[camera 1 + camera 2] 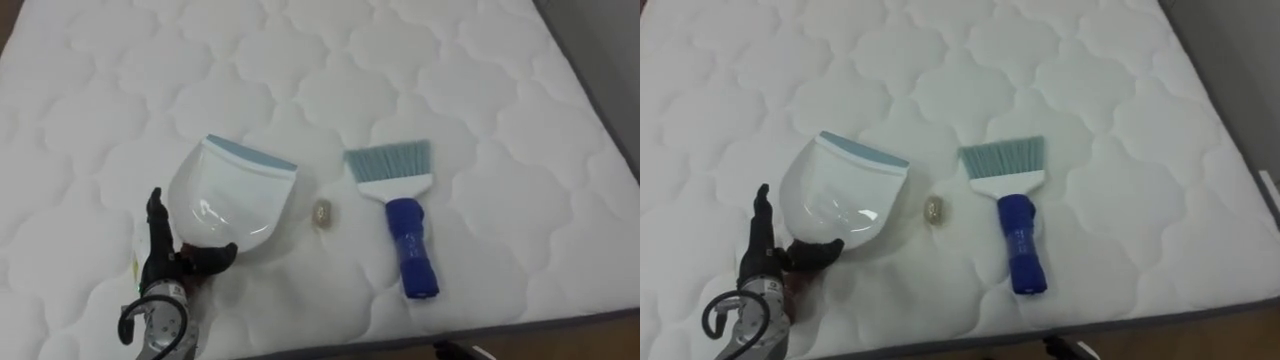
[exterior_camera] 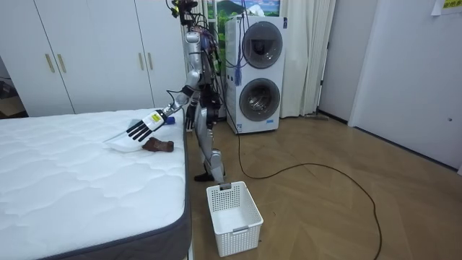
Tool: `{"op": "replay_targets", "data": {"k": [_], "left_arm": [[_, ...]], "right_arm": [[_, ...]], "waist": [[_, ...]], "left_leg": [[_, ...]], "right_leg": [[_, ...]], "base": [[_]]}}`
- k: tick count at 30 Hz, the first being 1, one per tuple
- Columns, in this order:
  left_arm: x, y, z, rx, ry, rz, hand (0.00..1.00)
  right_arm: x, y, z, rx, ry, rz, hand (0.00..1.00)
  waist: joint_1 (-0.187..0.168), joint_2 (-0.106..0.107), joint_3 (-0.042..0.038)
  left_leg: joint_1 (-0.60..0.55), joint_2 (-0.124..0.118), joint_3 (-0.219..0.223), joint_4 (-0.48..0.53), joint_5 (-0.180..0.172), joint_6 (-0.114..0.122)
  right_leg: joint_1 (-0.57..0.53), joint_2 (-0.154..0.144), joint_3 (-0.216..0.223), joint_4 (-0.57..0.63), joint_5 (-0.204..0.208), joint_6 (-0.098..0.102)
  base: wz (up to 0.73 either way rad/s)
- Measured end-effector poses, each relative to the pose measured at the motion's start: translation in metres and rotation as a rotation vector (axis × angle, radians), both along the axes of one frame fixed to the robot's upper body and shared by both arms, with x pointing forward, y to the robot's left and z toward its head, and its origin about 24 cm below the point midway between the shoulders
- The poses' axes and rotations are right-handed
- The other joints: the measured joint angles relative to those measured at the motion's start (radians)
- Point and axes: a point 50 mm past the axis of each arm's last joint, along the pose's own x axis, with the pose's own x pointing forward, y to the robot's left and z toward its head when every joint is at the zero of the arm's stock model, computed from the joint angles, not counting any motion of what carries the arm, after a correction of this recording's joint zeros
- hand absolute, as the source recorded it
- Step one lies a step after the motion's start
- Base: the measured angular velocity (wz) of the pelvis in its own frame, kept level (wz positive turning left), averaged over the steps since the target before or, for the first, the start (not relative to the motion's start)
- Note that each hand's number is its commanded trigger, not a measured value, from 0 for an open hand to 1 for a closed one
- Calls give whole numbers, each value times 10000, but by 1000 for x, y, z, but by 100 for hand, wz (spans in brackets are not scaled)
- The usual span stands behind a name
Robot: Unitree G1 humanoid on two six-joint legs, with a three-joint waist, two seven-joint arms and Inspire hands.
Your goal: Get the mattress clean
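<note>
A white dustpan [image 1: 228,198] with a pale blue lip lies on the white quilted mattress [image 1: 450,80], its lip pointing away from me. My left hand [image 1: 160,255] rests at the pan's near left corner. The fingers point straight up along its side and the thumb reaches across under its rear edge. The pan's brown handle [image 2: 159,146] lies below the hand. A small pale scrap of debris [image 1: 322,212] sits just right of the pan. Further right lies a hand brush [image 1: 403,215] with a blue handle and teal bristles turned away from me.
The mattress's near edge [image 1: 500,325] and right edge [image 1: 600,110] run close by. I stand at the bed's side. A white slatted basket [image 2: 232,211] sits on the wooden floor by the bed's corner. Stacked washing machines [image 2: 256,72] stand behind me.
</note>
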Motion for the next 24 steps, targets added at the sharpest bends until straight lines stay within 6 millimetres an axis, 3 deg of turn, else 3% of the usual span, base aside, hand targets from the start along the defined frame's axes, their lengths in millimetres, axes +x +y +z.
{"op": "replay_targets", "data": {"k": [18,24], "left_arm": [[-12,0,-15,57,885,-46,0],[-17,1,-19,16,1176,-123,0]], "right_arm": [[-1,-1,0,81,152,-208,0],[0,-1,0,119,134,-227,0]], "waist": [[42,-26,60],[51,-83,114]], "left_leg": [[13,0,32,-31,-2,3],[-6,1,50,-187,-1,4]], "right_leg": [[48,-15,-78,11,-84,37],[3,-17,-100,8,-89,44]], "base": [[1],[0]]}}
